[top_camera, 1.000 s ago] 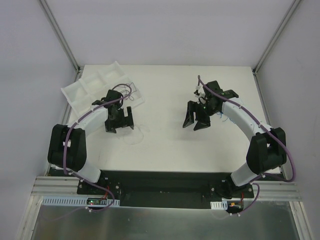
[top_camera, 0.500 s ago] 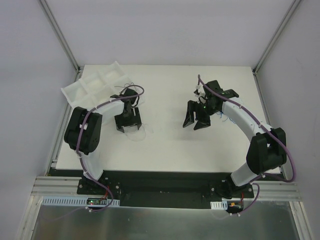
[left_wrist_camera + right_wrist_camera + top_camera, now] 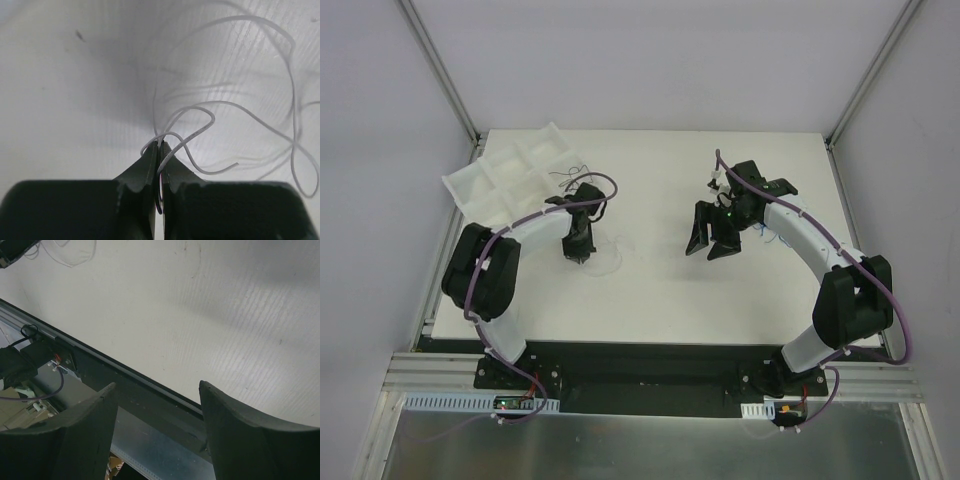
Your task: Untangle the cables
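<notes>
Pale cables (image 3: 605, 262) pinched in left tool (image 3: 577, 248)

Top view: left tool pressed together on the cables, loops lying just right of it on the worktop (image 3: 660, 290). Right tool (image 3: 712, 245) spread, well apart.
Left wrist: tips (image 3: 159, 146) clamp one strand (image 3: 200, 106), loops run up-right.
Right wrist: tool (image 3: 157, 384) spread, cables (image 3: 75, 257) far top-left.

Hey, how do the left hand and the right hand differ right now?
The left hand is shut, pinching a thin pale wire at its tips; the right hand stands open with nothing between its fingers. The left hand points down at the table near the white tray; the right hand is over the table's other side, well away from that wire. Both are black and two-fingered.
</notes>
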`<state>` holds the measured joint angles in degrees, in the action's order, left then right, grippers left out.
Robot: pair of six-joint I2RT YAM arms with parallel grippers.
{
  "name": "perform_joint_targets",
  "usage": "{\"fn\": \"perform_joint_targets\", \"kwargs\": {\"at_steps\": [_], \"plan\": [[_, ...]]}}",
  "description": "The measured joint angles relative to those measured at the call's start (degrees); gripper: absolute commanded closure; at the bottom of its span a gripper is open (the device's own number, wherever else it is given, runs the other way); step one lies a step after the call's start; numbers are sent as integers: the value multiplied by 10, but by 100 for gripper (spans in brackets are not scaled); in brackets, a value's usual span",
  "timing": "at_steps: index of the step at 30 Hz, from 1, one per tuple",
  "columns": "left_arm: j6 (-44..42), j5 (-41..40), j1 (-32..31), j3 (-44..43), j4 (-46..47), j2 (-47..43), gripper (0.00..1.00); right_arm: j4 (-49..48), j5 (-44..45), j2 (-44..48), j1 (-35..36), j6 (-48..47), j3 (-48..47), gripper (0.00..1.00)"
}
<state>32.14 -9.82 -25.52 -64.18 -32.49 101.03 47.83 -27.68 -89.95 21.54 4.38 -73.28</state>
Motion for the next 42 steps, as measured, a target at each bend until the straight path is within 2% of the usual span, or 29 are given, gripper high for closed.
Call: {"fn": "perform_joint_targets", "kwargs": {"at_steps": [10,16,20,23,31,42], "plan": [[-76,-52,25,-7,-9,-234,100,0,0,0,1,0,0,32],[-137,-92,91,-73,-10,-270,100,0,0,0,2,0,0,33],[-183,-133,120,-122,-12,-256,100,0,0,0,4,0,0,33],[-201,-134,145,-151,-12,-233,100,0,0,0,4,0,0,33],[-242,-142,192,-231,-7,-122,100,2,5,0,4,-2,0,33],[-254,-132,228,-244,-8,22,100,9,8,-8,1,-2,-1,33]]}}
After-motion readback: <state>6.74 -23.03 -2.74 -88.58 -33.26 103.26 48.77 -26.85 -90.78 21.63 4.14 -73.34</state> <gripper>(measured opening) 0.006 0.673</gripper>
